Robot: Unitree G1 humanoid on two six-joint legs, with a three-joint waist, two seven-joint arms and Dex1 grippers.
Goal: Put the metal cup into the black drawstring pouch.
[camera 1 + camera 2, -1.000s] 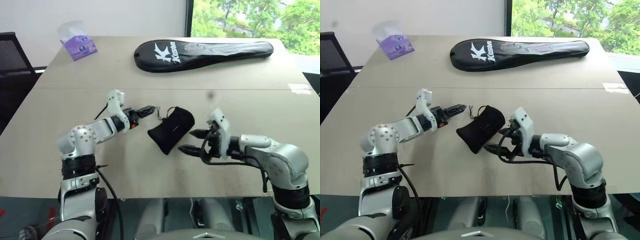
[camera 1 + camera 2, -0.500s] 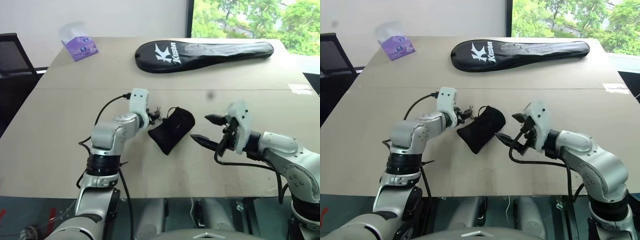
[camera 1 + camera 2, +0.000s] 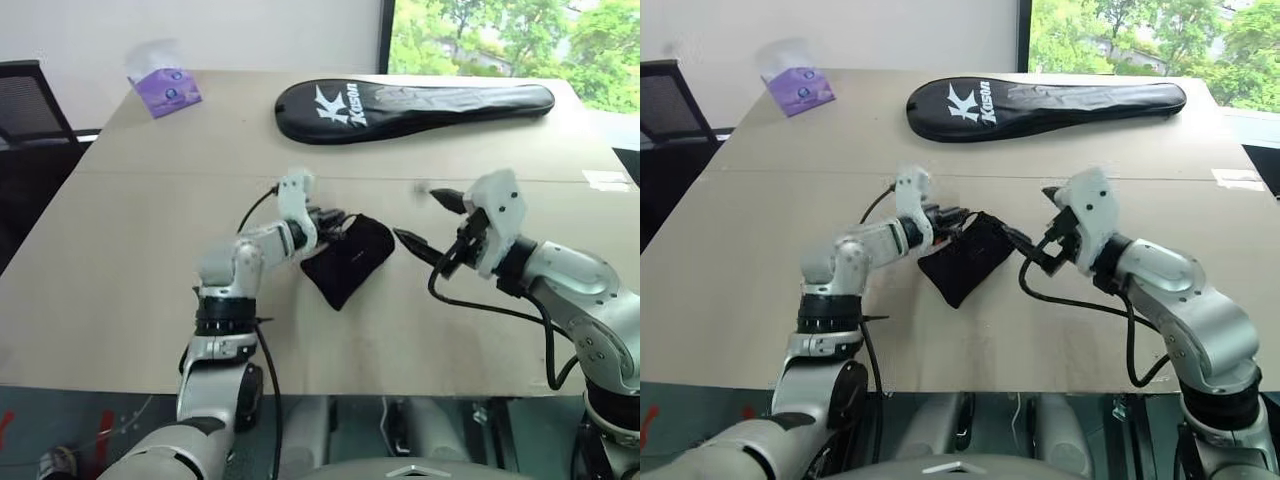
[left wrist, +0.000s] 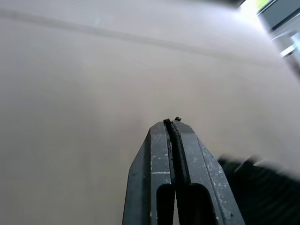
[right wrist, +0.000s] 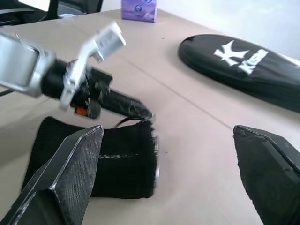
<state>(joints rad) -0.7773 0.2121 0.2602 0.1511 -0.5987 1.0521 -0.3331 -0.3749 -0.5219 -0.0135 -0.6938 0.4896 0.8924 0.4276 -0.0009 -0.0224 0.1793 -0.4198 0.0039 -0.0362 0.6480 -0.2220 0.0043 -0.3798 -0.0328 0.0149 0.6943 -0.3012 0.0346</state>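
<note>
The black drawstring pouch [image 3: 348, 262] lies slumped on the table between my two arms, its mouth toward the far left with a thin cord there. My left gripper [image 3: 335, 217] is shut, its tips at the pouch's mouth [image 5: 151, 123]. In the left wrist view the fingers [image 4: 164, 154] are pressed together with a tiny dark bit at their tip; whether the cord is pinched I cannot tell. My right gripper [image 3: 420, 215] hovers wide open just right of the pouch, holding nothing. The metal cup is in the pouch, a sliver of its shiny rim showing.
A long black racket cover [image 3: 415, 98] with white lettering lies across the far side of the table. A purple tissue pack [image 3: 163, 78] sits at the far left corner. A black chair [image 3: 30, 105] stands beyond the left edge.
My left gripper went from open to shut and moved right, up to the pouch's mouth. My right gripper rose and rolled, staying open. The pouch stays where it was.
</note>
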